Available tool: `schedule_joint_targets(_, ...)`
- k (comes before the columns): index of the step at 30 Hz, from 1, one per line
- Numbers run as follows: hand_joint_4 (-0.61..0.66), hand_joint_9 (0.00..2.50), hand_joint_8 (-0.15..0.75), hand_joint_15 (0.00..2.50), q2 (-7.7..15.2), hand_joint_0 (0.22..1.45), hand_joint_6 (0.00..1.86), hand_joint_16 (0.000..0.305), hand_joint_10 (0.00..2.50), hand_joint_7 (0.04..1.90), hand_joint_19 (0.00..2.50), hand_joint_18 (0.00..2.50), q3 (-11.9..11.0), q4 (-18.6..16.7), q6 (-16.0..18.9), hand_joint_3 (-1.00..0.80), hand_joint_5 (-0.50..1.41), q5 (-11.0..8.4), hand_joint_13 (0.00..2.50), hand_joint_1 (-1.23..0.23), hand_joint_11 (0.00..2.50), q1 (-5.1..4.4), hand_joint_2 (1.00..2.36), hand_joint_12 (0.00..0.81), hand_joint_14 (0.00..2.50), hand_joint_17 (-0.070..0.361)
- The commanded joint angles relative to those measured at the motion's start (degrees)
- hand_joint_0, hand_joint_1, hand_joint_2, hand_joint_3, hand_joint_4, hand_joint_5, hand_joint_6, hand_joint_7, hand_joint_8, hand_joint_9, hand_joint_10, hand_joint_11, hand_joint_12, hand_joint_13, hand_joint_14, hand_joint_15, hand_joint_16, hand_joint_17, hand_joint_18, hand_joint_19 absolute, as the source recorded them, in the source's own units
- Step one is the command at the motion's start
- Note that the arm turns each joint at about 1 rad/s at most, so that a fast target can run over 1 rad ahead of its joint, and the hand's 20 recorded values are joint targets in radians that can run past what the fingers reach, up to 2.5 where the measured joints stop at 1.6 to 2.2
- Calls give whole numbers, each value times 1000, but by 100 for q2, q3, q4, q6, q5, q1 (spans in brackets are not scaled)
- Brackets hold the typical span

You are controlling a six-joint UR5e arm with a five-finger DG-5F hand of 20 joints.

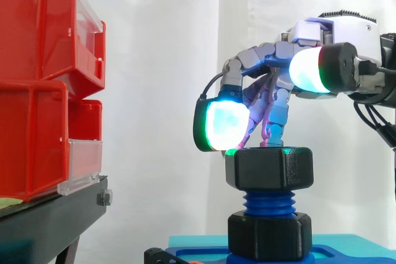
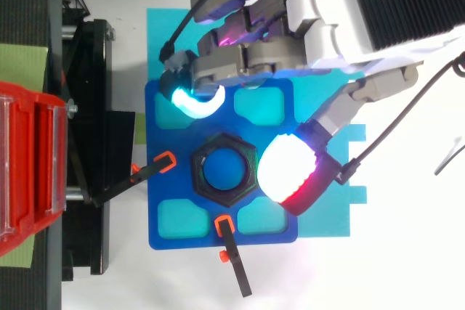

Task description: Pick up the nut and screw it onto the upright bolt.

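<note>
A black hex nut (image 1: 269, 168) sits on the top of the upright blue bolt (image 1: 269, 203), with a few threads bare beneath it. From above, the nut (image 2: 196, 173) rings the bolt's blue tip (image 2: 224, 170). A second black collar (image 1: 269, 234) sits at the bolt's foot on the blue base plate (image 2: 163, 179). My hand (image 1: 334, 35) hovers over the nut from the right, open, its fingers arched and spread. One glowing pad (image 1: 223, 125) hangs at the nut's upper left edge. In the top view a white-red pad (image 2: 290, 172) lies beside the nut, and a cyan pad (image 2: 195, 99) stands apart from it.
Stacked red bins (image 1: 37, 91) stand on a black stand (image 1: 49, 221) to the left. Two black clamps with orange tips (image 2: 163, 161) (image 2: 225, 226) hold the base plate, which rests on a cyan mat (image 2: 163, 27). A white curtain hangs behind.
</note>
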State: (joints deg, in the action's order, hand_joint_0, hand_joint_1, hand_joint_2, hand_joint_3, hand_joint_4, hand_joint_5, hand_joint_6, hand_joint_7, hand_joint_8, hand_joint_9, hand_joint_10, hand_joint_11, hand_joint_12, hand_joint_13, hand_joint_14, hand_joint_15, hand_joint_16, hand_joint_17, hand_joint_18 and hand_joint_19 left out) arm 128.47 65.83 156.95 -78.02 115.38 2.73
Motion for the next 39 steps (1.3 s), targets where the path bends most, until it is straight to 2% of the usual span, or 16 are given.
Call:
schedule_joint_targets(1,207,1214,226,0,-6,495,503,24,4,831,211,621,0,-7,-3,-500,-102,-42,886,-194,120,-44,1000,169,0,55)
schedule_joint_targets(5,190,1130,215,0,3,491,503,25,0,770,196,575,0,-33,-3,-500,-115,-86,821,-188,45,-97,1000,174,0,57)
schedule_joint_targets(10,159,900,194,0,3,484,501,26,0,648,141,438,9,-59,-3,-500,-142,-139,678,-176,0,-167,1000,187,0,59)
schedule_joint_targets(16,127,692,183,0,3,478,501,26,0,600,0,180,0,-103,-3,-500,-164,-262,492,-159,0,-264,1000,218,0,57)
schedule_joint_targets(17,131,675,185,0,3,479,501,26,0,598,0,159,9,-103,-3,-500,-165,-297,478,-158,0,-299,1000,220,0,58)
schedule_joint_targets(21,122,639,180,0,3,477,501,26,0,597,0,91,9,-86,-3,-500,-172,-332,435,-152,0,-334,1000,232,0,59)
schedule_joint_targets(30,138,645,191,0,3,476,501,27,0,636,0,101,158,-226,6,-500,-165,-341,449,-150,0,-343,1000,242,0,60)
schedule_joint_targets(36,153,663,198,0,11,477,502,27,0,676,0,122,167,-218,-3,-500,-156,-341,464,-150,0,-334,1000,242,0,60)
schedule_joint_targets(39,173,672,202,0,3,481,502,26,0,760,0,145,167,-218,-3,-500,-137,-341,481,-149,0,-334,1000,243,0,60)
